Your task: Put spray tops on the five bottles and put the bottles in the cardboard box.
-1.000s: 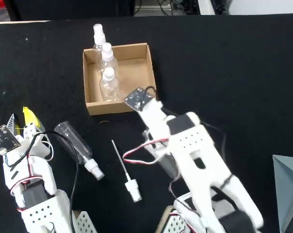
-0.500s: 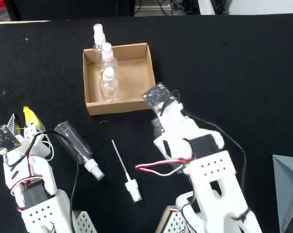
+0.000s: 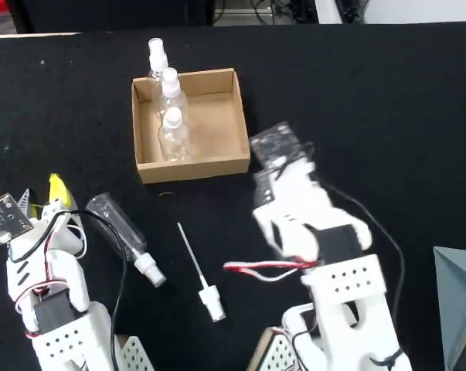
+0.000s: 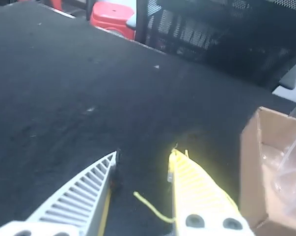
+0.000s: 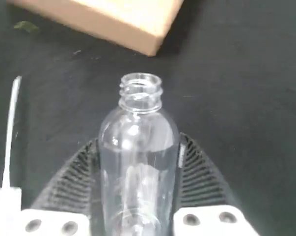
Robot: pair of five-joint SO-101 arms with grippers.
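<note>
Right wrist view: the open-necked bottle (image 5: 138, 147) lies between the jaws of my right gripper (image 5: 138, 140), pinched around its clear body, with the threaded neck sticking out past the fingertips and no top on it.
Why held so: clamping the body leaves the neck free, and I judge a spray top needs that to seat.
Right arm, high view: centre right of the frame, just below and right of the box's lower right corner.
Loose spray top (image 3: 211, 300): on the table (image 3: 387, 93) at lower centre, left of my right arm. Its thin dip tube (image 3: 188, 246) points toward the upper left, and it lies near the held bottle without touching it.
Lying bottle (image 3: 120, 230): on its side at lower left of centre, spray top fitted and pointing lower right. It is outside the box and looks ready to be boxed.
Cardboard box (image 3: 190, 168): upper left of centre, open on top.
Three capped bottles (image 3: 173, 131): upright in a line along the box's left side, leaving the right side open for more. I cannot tell whether the farthest stands inside the back wall or just behind it.
Left gripper (image 4: 143, 162): lower left of the high view, jaws spread with nothing between them, over bare table.
Progress, as I judge it: about three bottles boxed, one capped and waiting, and mine to be capped.
Next: the loose top's tube must go straight into the narrow neck, and a tilted bottle would make it catch on the rim.
</note>
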